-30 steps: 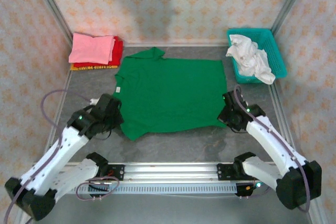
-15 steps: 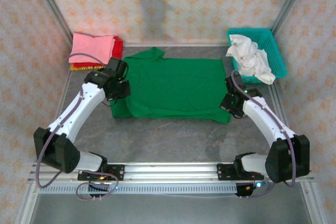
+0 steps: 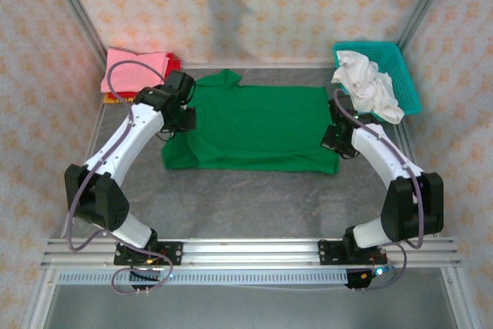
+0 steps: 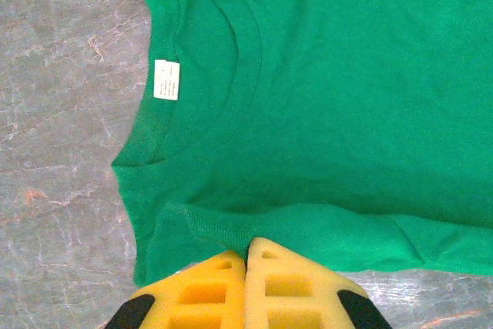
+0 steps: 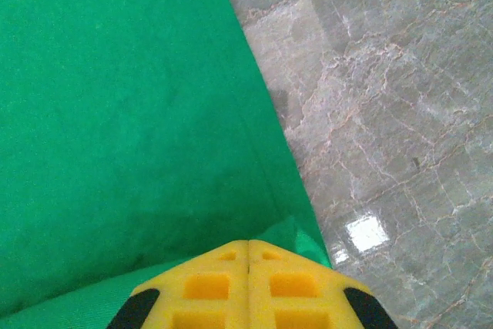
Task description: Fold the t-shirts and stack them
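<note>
While the green shirt point(image 3: 254, 129) lies across the middle of the table point(image 3: 254, 206), its near part is seen doubled over the body, with a hem resting just short of the collar point(image 4: 248, 75) in the left wrist view. Left gripper point(image 4: 246, 246): pads pressed together, the shirt's edge pinched between them. Right gripper point(image 5: 248, 246): likewise closed on a raised fold at the opposite edge. The first fold is judged nearly laid (not released yet). A pile point(image 3: 137, 72) of pink over red over orange is noted at the far left corner, apparently finished. Left to do: release, further folds, transfer onto the pile
</note>
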Controlling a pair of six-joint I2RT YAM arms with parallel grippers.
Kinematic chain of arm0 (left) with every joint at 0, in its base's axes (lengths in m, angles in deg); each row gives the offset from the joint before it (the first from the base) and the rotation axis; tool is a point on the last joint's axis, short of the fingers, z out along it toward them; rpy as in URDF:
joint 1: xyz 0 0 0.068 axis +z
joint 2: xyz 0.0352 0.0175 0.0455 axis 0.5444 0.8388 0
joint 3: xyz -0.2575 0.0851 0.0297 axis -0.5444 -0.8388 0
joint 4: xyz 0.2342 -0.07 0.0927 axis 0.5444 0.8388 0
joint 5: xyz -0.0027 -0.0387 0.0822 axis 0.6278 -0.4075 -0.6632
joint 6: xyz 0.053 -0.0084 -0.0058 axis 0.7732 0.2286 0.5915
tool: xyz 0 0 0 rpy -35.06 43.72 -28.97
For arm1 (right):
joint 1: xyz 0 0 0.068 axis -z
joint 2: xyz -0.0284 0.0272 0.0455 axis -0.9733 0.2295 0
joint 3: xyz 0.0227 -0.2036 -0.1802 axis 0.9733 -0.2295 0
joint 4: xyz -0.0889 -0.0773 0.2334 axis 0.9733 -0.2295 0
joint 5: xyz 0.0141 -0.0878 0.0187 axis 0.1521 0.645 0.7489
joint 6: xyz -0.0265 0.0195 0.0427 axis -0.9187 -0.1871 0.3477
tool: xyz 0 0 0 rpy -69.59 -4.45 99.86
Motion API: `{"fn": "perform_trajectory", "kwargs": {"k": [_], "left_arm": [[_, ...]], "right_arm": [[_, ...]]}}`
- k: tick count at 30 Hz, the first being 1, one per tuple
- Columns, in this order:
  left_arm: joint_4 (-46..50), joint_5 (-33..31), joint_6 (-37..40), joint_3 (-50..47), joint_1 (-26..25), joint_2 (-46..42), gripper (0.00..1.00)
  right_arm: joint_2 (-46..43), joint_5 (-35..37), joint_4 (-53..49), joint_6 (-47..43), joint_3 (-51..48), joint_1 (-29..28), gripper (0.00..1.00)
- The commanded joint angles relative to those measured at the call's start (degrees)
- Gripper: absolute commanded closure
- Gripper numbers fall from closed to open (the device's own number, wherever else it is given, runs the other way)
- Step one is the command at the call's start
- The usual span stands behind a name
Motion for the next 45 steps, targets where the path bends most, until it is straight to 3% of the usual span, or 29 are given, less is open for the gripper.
{"fn": "perform_trajectory", "kwargs": {"k": [1, 7, 8, 10, 12, 14, 17, 22, 25, 28, 39, 45], "left_arm": [[1.6, -2.8, 2.2, 4.0, 0.4, 1.4, 1.0], [-0.1, -3.3, 2.9, 9.2, 0.7, 6.9, 1.0], [-0.6, -3.3, 3.0, 10.4, 0.8, 8.1, 0.94], [-2.4, -3.9, 3.9, 13.8, 0.8, 11.1, 0.71], [-2.3, -5.5, 3.6, 18.1, 0.8, 13.8, 0.6], [-1.4, -5.5, 3.1, 21.5, 0.8, 15.1, 0.56], [-4.8, -5.8, 1.1, 17.9, 0.5, 11.8, 0.55], [-13.6, 1.4, -3.4, -0.9, 0.4, 2.8, 0.57], [-17.5, 7.1, -5.9, -9.2, 0.2, 1.7, 0.57], [-19.6, 8.5, -6.8, -13.2, -0.4, 3.6, 0.55], [-25.6, 10.5, -9.0, -14.6, -1.8, 13.4, 0.5], [-25.5, 6.7, -10.8, -16.5, -4.0, 13.4, 0.5]], "right_arm": [[2.1, 1.8, 0.4, -2.1, 3.7, 0.6, 0.99], [6.7, 1.1, 2.9, -2.0, 7.3, 0.9, 0.96], [7.7, 1.0, 3.2, -1.8, 8.1, 1.1, 0.92], [10.2, 1.0, 3.1, -1.8, 10.7, 2.0, 0.83], [12.2, 0.9, 2.2, -2.2, 13.7, 2.7, 0.75], [13.7, 1.3, -0.8, -3.0, 17.7, 2.9, 0.69], [10.9, -1.2, -0.3, -3.5, 17.3, 2.8, 0.66], [-0.6, -11.8, 8.8, -4.1, 3.6, -0.1, 0.64], [-4.1, -14.3, 14.9, -5.0, -3.7, -3.0, 0.64], [-4.8, -16.7, 20.7, -6.6, -8.7, -5.0, 0.62], [-3.1, -10.4, 41.5, -12.9, -18.2, -12.8, 0.61], [-5.4, -8.7, 55.7, -12.1, -26.9, -14.7, 0.61]]}}
